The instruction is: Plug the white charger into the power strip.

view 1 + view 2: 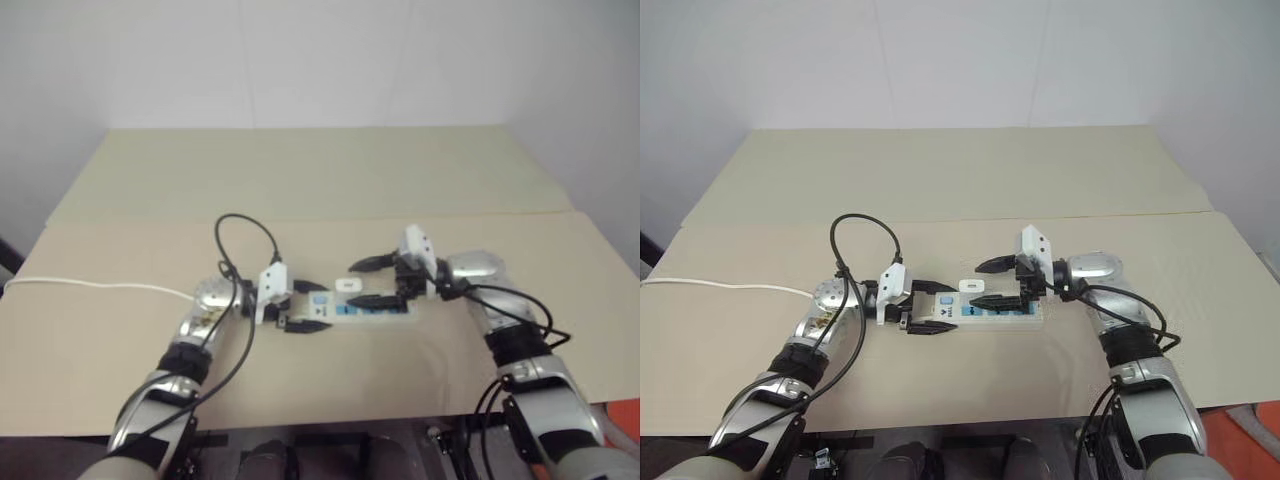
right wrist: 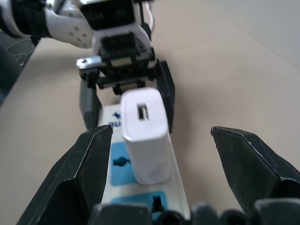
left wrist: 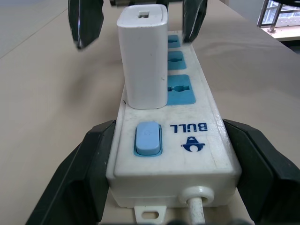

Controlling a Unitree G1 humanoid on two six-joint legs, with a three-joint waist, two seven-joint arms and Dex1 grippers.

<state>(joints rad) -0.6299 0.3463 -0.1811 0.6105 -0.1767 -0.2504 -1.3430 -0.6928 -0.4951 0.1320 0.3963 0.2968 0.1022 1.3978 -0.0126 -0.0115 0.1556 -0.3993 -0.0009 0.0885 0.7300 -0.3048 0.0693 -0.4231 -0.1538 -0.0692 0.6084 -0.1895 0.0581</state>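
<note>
Charger: we see the white charger [image 3: 142, 56] standing upright in the power strip [image 3: 199, 136], in the socket nearest the blue switch [image 3: 147, 138]; it looks seated, so we judge the plugging done.
Strip's long axis: it runs across the table [image 1: 320, 180] from one gripper to the other, cord end toward the left arm.
Left gripper [image 1: 930, 308]: its two black fingers [image 3: 79, 173] are clamped on the switch end of the strip, one on each long side.
Right gripper [image 1: 372, 281]: its fingers [image 2: 79, 173] stand wide apart, one on each side of the charger and clear of it.
Nearer arm: the right; the charger sits in the gap between its fingers.
Coming move: we judge a straight pull-back along the strip's axis would clear the charger without knocking it.
</note>
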